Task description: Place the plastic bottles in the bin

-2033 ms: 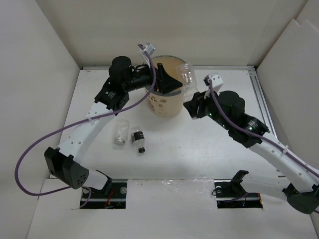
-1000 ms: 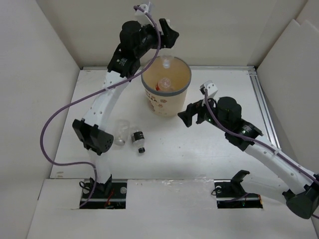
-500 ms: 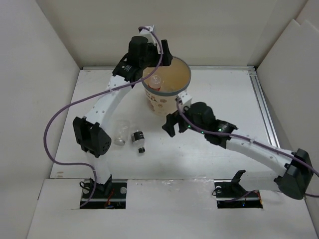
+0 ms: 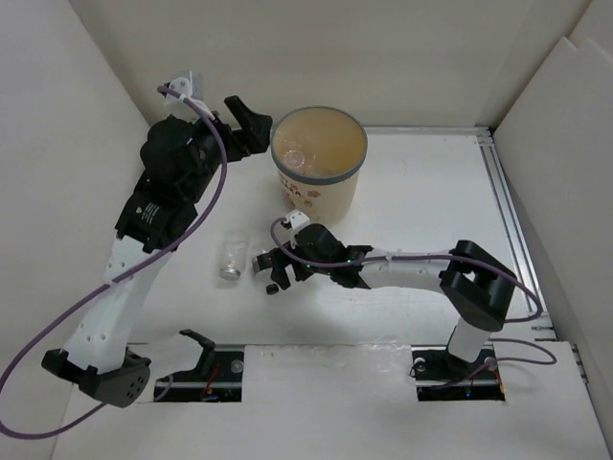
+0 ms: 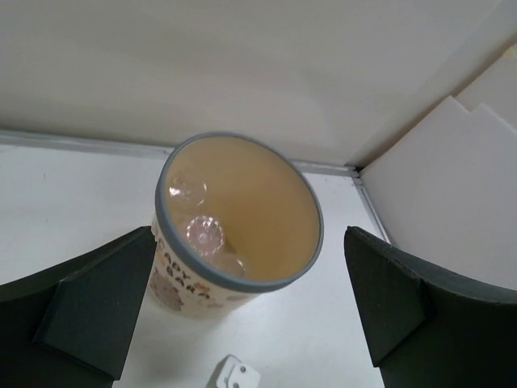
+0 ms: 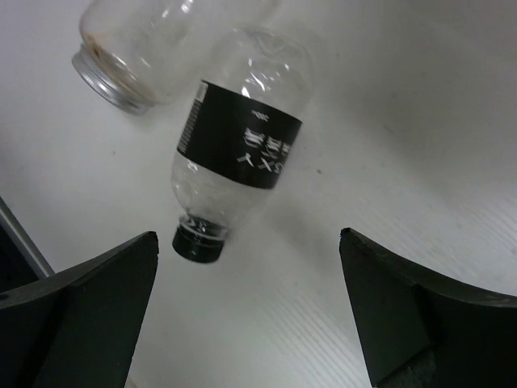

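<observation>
Your left arm (image 4: 105, 307) and right arm (image 4: 412, 271) are white links joined by black motor housings (image 4: 172, 158), each trailed by a purple cable (image 4: 223, 158) ending in a white plug (image 4: 192, 81). Your fingers (image 5: 89, 311) are dark, matte, angular wedges.

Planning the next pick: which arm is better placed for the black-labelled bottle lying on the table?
Right. The right gripper hovers over the black-labelled bottle, jaws open to either side. The left gripper is up beside the bin, far from it.

Bottles (image 5: 202, 234) in bin (image 4: 321, 198), two other bottles (image 6: 242, 137) side by side on table (image 4: 431, 211) before it
</observation>
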